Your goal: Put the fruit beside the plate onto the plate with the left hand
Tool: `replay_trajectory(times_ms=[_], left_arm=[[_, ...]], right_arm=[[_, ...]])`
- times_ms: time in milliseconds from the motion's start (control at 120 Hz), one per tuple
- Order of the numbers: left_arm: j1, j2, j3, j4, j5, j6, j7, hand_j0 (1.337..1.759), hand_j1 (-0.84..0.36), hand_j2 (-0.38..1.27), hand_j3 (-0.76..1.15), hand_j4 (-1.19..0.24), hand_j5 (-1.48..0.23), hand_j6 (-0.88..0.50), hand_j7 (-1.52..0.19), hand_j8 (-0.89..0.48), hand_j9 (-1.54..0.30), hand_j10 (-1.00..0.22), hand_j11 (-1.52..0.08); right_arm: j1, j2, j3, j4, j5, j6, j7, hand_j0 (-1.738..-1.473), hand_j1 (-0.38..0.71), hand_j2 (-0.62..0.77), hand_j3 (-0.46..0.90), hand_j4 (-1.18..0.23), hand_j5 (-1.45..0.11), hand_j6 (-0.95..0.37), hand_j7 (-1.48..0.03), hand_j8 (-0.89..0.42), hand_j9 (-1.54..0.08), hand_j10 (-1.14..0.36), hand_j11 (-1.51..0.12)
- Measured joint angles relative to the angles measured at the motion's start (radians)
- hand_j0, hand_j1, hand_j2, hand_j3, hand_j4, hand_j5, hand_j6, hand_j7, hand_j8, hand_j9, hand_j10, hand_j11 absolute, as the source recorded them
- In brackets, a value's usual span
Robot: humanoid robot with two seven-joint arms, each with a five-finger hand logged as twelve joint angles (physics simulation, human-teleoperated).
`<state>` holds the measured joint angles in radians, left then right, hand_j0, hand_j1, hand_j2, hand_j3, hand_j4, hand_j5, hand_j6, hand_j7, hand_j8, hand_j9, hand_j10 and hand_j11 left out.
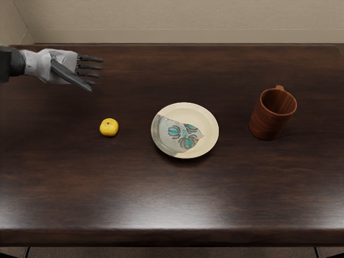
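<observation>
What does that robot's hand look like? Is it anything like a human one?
Only the left hand shows. Its palm and wrist wear a pale grey, boxy shell; the fingers are thin, black and jointed. The forearm at the picture's edge is black. No cables or markings are visible.

Glossy dark wooden table [172, 199]

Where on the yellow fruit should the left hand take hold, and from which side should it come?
Probably from above, fingers closing on opposite sides of the yellow fruit at its widest part. It is small, round, sits low on the table and lies apart from the plate. The left hand is open.
</observation>
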<state>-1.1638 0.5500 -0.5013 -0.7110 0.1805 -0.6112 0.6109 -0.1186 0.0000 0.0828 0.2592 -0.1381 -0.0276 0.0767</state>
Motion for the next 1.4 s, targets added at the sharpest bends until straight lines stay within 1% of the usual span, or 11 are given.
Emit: replay_trajectory(times_ms=[100, 192, 267, 333, 408, 492, 567, 725, 917, 1125, 1400], left_arm=[[0.000, 0.030, 0.027, -0.134, 0.170, 0.000, 0.000, 1.658, 0.28, 0.01, 0.00, -0.06, -0.08, -0.06, -0.08, -0.06, -0.08, -0.06, -0.08], [0.011, 0.051, 0.037, -0.336, 0.352, 0.001, 0.000, 1.658, 0.27, 0.01, 0.00, -0.07, -0.09, -0.07, -0.09, -0.07, -0.09, -0.07, -0.09], [0.023, 0.049, 0.044, -0.489, 0.516, 0.082, 0.000, 1.658, 0.27, 0.01, 0.00, -0.07, -0.09, -0.07, -0.09, -0.07, -0.09, -0.07, -0.09], [0.018, 0.041, 0.056, -0.564, 0.607, 0.189, 0.000, 1.658, 0.27, 0.01, 0.00, -0.07, -0.09, -0.07, -0.09, -0.07, -0.09, -0.07, -0.09], [0.024, 0.016, 0.071, -0.607, 0.697, 0.297, 0.000, 1.658, 0.27, 0.01, 0.00, -0.07, -0.09, -0.07, -0.09, -0.07, -0.09, -0.07, -0.09], [0.014, -0.035, 0.146, -0.629, 0.774, 0.429, 0.000, 1.658, 0.27, 0.01, 0.00, -0.07, -0.08, -0.07, -0.08, -0.07, -0.08, -0.07, -0.08], [0.016, -0.041, 0.218, -0.637, 0.828, 0.534, 0.000, 1.658, 0.27, 0.01, 0.00, -0.07, -0.08, -0.07, -0.08, -0.07, -0.08, -0.07, -0.08], [0.035, -0.074, 0.291, -0.638, 0.957, 0.682, 0.000, 1.658, 0.28, 0.01, 0.00, -0.06, -0.08, -0.07, -0.08, -0.07, -0.08, -0.06, -0.08], [0.105, -0.105, 0.321, -0.614, 0.997, 0.757, 0.000, 1.658, 0.28, 0.01, 0.00, -0.06, -0.08, -0.06, -0.08, -0.06, -0.08, -0.06, -0.08], [0.123, -0.107, 0.328, -0.580, 1.005, 0.836, 0.000, 1.658, 0.27, 0.02, 0.00, -0.07, -0.08, -0.07, -0.08, -0.07, -0.08, -0.07, -0.08], [0.150, -0.107, 0.331, -0.575, 1.008, 0.855, 0.000, 1.658, 0.16, 0.03, 0.00, -0.17, -0.22, -0.17, -0.22, -0.17, -0.22, -0.17, -0.22]], right_arm=[[0.000, 0.000, 0.000, 0.000, 0.000, 0.000, 0.000, -1.658, -0.33, 0.00, 0.00, -0.01, -0.02, -0.01, -0.02, -0.01, -0.02, -0.01, -0.02], [0.000, 0.000, 0.000, 0.000, 0.000, 0.000, 0.000, -1.658, -0.33, 0.00, 0.00, -0.01, -0.02, -0.01, -0.02, -0.01, -0.02, -0.01, -0.02], [0.000, 0.000, 0.000, 0.000, 0.000, 0.000, 0.000, -1.658, -0.33, 0.00, 0.00, -0.01, -0.02, -0.01, -0.02, -0.01, -0.02, -0.01, -0.02], [0.000, 0.000, 0.000, 0.000, 0.000, 0.000, 0.000, -1.658, -0.33, 0.00, 0.00, -0.01, -0.02, -0.01, -0.02, -0.01, -0.02, -0.01, -0.02], [0.000, 0.000, 0.000, 0.000, 0.000, 0.000, 0.000, -1.658, -0.33, 0.00, 0.00, -0.01, -0.02, -0.01, -0.02, -0.01, -0.02, -0.01, -0.02], [0.000, 0.000, 0.000, 0.000, 0.000, 0.000, 0.000, -1.658, -0.33, 0.00, 0.00, -0.01, -0.02, -0.01, -0.02, -0.01, -0.02, -0.01, -0.02], [0.000, 0.000, 0.000, 0.000, 0.000, 0.000, 0.000, -1.658, -0.33, 0.00, 0.00, -0.01, -0.02, -0.01, -0.02, -0.01, -0.02, -0.01, -0.02], [0.000, 0.000, 0.000, 0.000, 0.000, 0.000, 0.000, -1.658, -0.33, 0.00, 0.00, -0.01, -0.02, -0.01, -0.02, -0.01, -0.02, -0.01, -0.02], [0.000, 0.000, 0.000, 0.000, 0.000, 0.000, 0.000, -1.658, -0.33, 0.00, 0.00, -0.01, -0.02, -0.01, -0.02, -0.01, -0.02, -0.01, -0.02], [0.000, 0.000, 0.000, 0.000, 0.000, 0.000, 0.000, -1.658, -0.33, 0.00, 0.00, -0.01, -0.02, -0.01, -0.02, -0.01, -0.02, -0.01, -0.02], [0.000, 0.000, 0.000, 0.000, 0.000, 0.000, 0.000, -1.658, -0.33, 0.00, 0.00, -0.01, -0.02, -0.01, -0.02, -0.01, -0.02, -0.01, -0.02]])
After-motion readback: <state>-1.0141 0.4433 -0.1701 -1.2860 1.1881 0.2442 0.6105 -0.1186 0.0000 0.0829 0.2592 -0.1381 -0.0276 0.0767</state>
